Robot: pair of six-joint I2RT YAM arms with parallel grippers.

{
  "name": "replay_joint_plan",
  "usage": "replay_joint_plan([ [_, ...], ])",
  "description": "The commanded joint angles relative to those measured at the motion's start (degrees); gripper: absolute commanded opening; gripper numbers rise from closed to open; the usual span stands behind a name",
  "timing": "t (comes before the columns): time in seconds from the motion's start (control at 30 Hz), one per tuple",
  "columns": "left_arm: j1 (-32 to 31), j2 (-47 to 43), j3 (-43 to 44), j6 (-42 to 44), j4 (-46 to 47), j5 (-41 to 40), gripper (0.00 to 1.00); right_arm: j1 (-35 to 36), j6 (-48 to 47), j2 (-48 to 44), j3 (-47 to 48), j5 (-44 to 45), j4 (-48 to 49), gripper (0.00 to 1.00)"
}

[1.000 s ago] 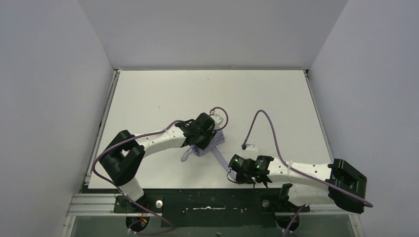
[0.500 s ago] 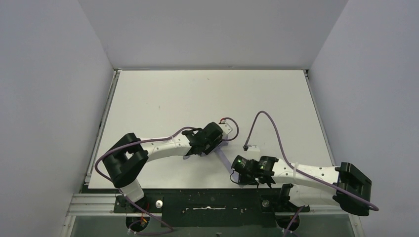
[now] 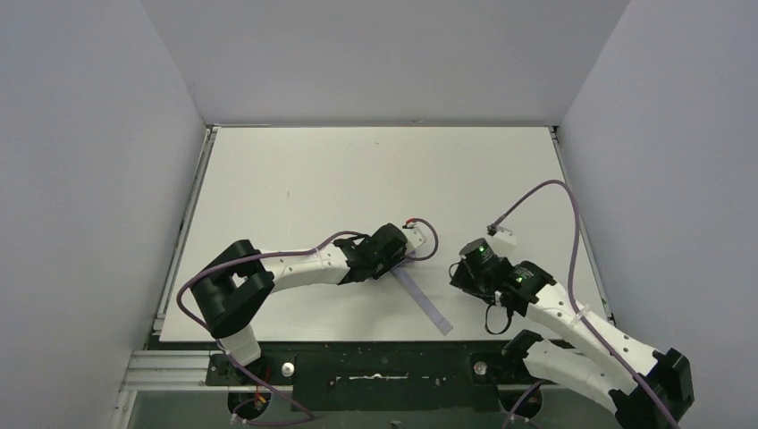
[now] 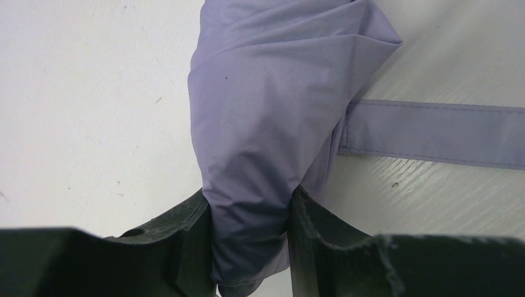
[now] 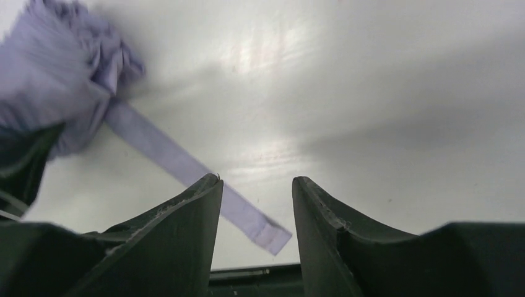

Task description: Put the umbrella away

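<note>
The umbrella [image 4: 272, 111] is a bunched pale lavender bundle lying on the white table. My left gripper [image 4: 251, 229] is shut on its fabric, with a black finger pressed against each side. In the top view the left gripper [image 3: 391, 261] covers most of the bundle. The umbrella's long flat strap [image 3: 425, 299] runs from there towards the table's near edge and lies loose. My right gripper [image 3: 462, 273] stands open to the right of the strap, apart from it. The right wrist view shows the strap [image 5: 179, 162] beyond the open right gripper [image 5: 255, 185], with nothing between its fingers.
The white table [image 3: 357, 170] is walled at the back and on both sides. A black rail [image 3: 384, 362] runs along the near edge just below the strap's end. A purple cable [image 3: 545, 192] loops above the right arm.
My right gripper opened, let go of the strap's end and drew back up and to the right. The strap now lies flat. The left gripper, still holding the bundle, shifted slightly to the right.
</note>
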Motion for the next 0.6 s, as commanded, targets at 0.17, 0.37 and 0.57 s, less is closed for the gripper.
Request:
replay_joint_plan([
  [0.17, 0.2, 3.6, 0.9, 1.7, -2.6, 2.6, 0.02, -21.3, -19.5, 3.8, 4.3, -16.3, 8.2, 0.50],
  [0.37, 0.8, 5.1, 3.0, -2.5, -6.8, 2.3, 0.02, -13.5, -7.7, 1.1, -1.0, -13.0, 1.7, 0.53],
  [0.57, 1.5, 5.3, 2.7, -11.0, -9.3, 2.2, 0.02, -1.4, 10.8, -5.3, -4.9, -2.7, -4.0, 0.55],
])
